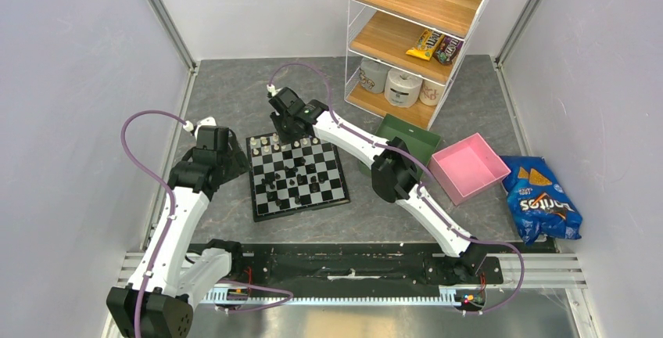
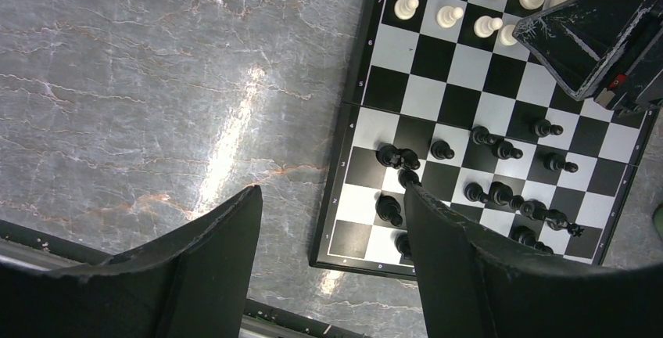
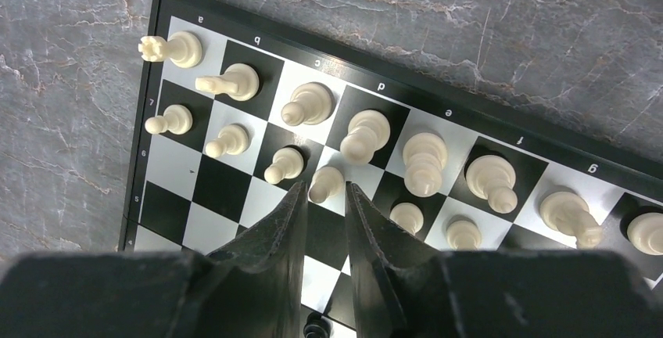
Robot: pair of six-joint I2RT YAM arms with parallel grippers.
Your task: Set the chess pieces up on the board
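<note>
- We are looking at the board (image 1: pixel 336 185) lying slightly askew on the grey marbled table (image 1: pixel 234 95), between the two arms.
- The white chess pieces (image 1: pixel 288 145) are standing in two rows along its far edge. The black chess pieces (image 1: pixel 295 177) are standing scattered over the middle and near squares.
- The right gripper (image 1: pixel 283 125) is reaching over the far left part of the board.
- In its wrist view we are seeing the right gripper (image 3: pixel 324 193) with its fingers only a narrow gap apart. Their tips are sitting on either side of a white pawn (image 3: pixel 326 181) in the second row. From this angle we cannot tell whether they are actually pressing on it.
- The left gripper (image 2: pixel 330 191) is hovering just beside the board's left edge, jaws spread wide and holding nothing.
- To the right of the board, a green tray (image 1: pixel 410 138), a pink tray (image 1: pixel 467 167) and a Doritos bag (image 1: pixel 543 205) are lying on the table.
- A wire shelf (image 1: pixel 414 25) is standing at the far right.
</note>
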